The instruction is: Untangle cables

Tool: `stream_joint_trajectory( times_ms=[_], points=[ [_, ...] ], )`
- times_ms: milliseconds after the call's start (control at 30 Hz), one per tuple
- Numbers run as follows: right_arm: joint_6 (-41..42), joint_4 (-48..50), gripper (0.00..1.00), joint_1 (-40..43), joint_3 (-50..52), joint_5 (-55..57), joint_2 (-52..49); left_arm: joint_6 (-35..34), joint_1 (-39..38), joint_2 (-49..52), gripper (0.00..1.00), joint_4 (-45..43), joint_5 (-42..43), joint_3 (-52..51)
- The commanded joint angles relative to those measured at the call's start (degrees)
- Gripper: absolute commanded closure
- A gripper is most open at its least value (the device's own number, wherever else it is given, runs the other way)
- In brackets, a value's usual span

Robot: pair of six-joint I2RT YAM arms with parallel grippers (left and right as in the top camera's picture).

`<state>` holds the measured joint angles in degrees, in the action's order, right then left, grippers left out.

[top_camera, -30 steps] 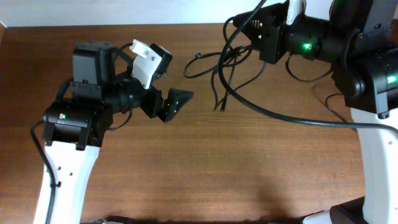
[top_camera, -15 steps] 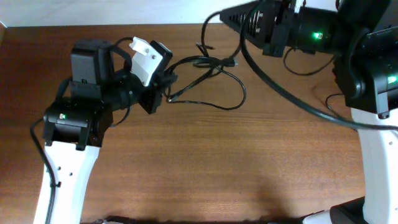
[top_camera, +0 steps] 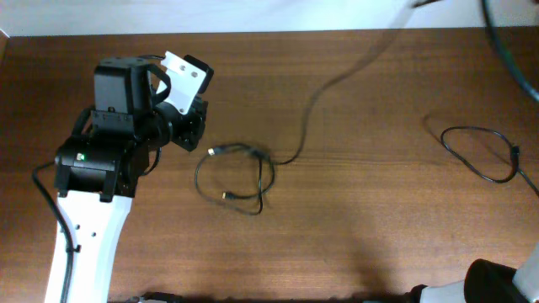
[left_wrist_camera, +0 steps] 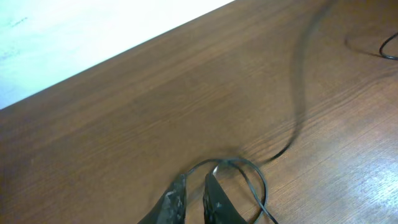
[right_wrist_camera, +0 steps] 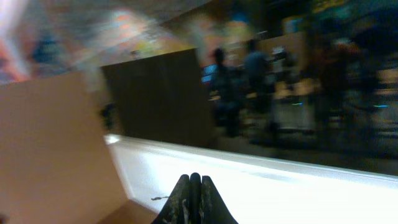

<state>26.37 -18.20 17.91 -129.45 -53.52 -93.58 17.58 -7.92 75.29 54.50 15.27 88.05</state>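
A thin black cable lies in a loose loop (top_camera: 199, 177) on the brown table, just right of my left arm's wrist (top_camera: 181, 101). In the left wrist view the loop (left_wrist_camera: 265, 186) lies below my left gripper (left_wrist_camera: 194, 178). Its near end lies clear of the nearly closed tips. One blurred strand (top_camera: 307, 114) rises from the loop toward the top right. My right gripper (right_wrist_camera: 194, 177) is out of the overhead view, raised and facing a room, shut with a dark strand between its fingers. A second cable (top_camera: 472, 129) lies apart at the right.
A thick black arm cable (top_camera: 505, 50) crosses the top right corner. The right arm's base (top_camera: 505, 282) stands at the bottom right. The left arm's white link (top_camera: 84, 244) fills the lower left. The table's far edge meets a white wall (left_wrist_camera: 93, 37).
My left gripper went from open to shut and drew back left. The right arm rose out of the overhead view, pulling a strand. The tangle became one loose loop and a separate cable.
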Motion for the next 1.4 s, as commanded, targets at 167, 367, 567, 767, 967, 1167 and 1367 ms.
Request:
stream_joint_trajectory(
  times_ms=[167,367,567,767,967,1167,1367],
  points=[
    [-0.6,-3.8,0.96,24.6,-1.0,4.5,-1.2,-0.2,0.2,0.1,0.05,1.8,-0.6,0.7],
    [-21.7,-20.2,0.96,32.0,-1.0,33.8,-5.8,-0.2,0.2,0.1,0.01,6.5,12.7,0.7],
    [-21.5,-29.9,0.81,32.0,-1.0,54.8,-15.2,-0.2,0.2,0.1,0.01,6.5,20.6,0.7],
    [-21.4,-26.8,0.01,30.3,-1.0,36.6,-15.0,-0.2,0.2,0.1,0.01,6.5,23.6,0.7],
    [-21.9,-31.4,0.01,16.5,-1.0,24.9,-14.9,-0.2,0.2,0.1,0.01,6.7,23.6,0.7],
    [-44.9,-50.3,0.01,8.8,0.7,38.0,-22.3,-0.2,0.2,0.1,0.01,6.7,23.6,0.7],
    [-36.0,-52.8,0.01,9.1,10.8,46.8,-26.8,-0.2,0.2,0.1,0.01,5.6,23.3,0.7]
  ],
)
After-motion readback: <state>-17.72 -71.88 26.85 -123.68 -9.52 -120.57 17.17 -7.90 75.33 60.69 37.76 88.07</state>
